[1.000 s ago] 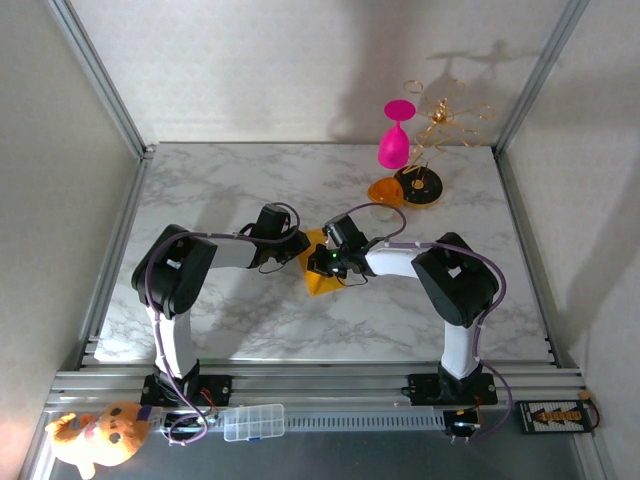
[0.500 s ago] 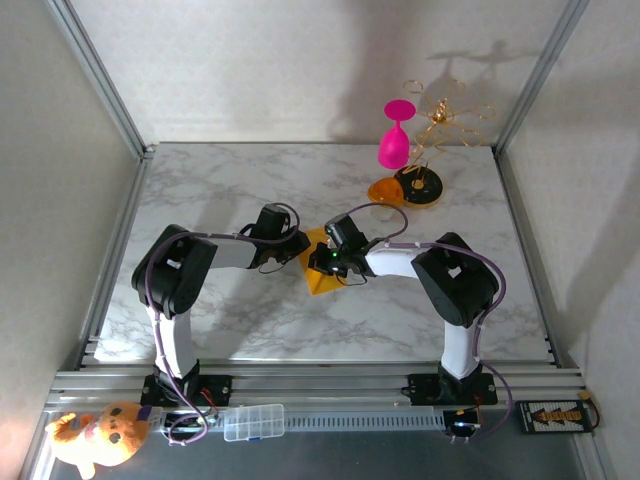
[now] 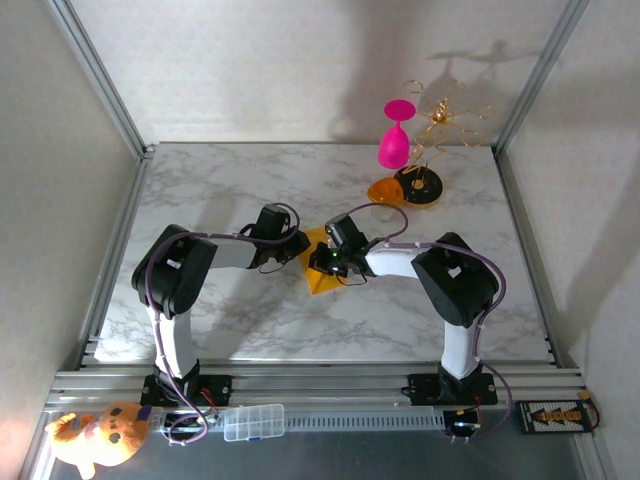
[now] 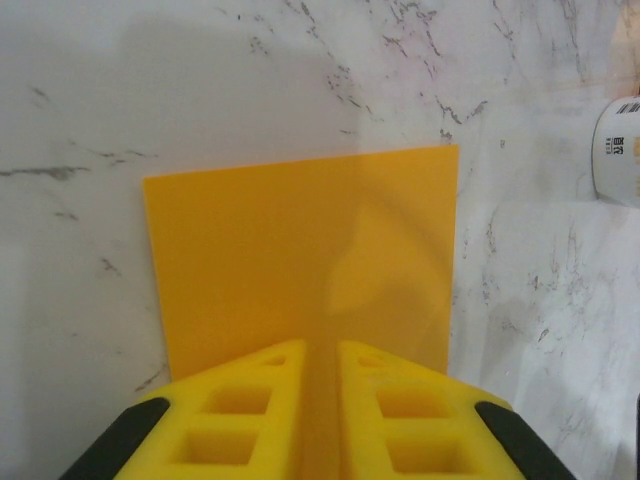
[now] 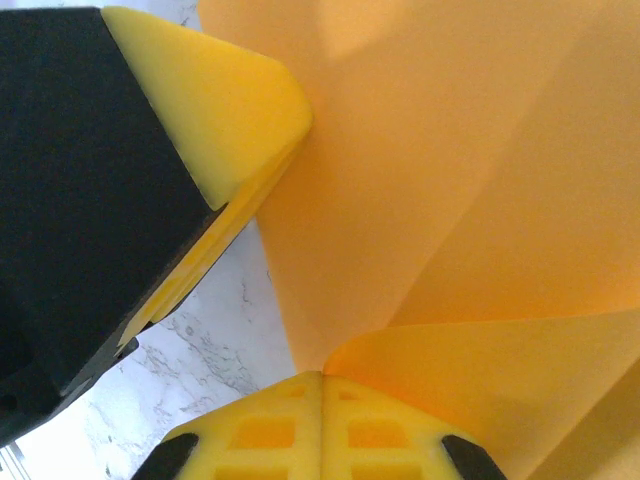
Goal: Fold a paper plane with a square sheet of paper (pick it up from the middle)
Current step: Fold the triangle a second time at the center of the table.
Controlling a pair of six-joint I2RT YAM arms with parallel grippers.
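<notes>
Under slightly open left tool [image 4: 320, 352] and pinched in right tool [image 5: 322, 384] at a raised flap: square sheet of paper [image 4: 300, 250], middle of surface [image 3: 250, 320]. Hold the pinch firm, align edges squarely before creasing.

Arms are bent inward; left gripper [image 4: 320, 352] is slightly open and right gripper [image 5: 322, 380] is clamped, seemingly on the square sheet of paper [image 4: 300, 250].

open marble table [image 3: 215, 185] left and near; pink goblet [image 3: 393, 150] and gold wire stand [image 3: 420, 187] crowd far right corner.
</notes>
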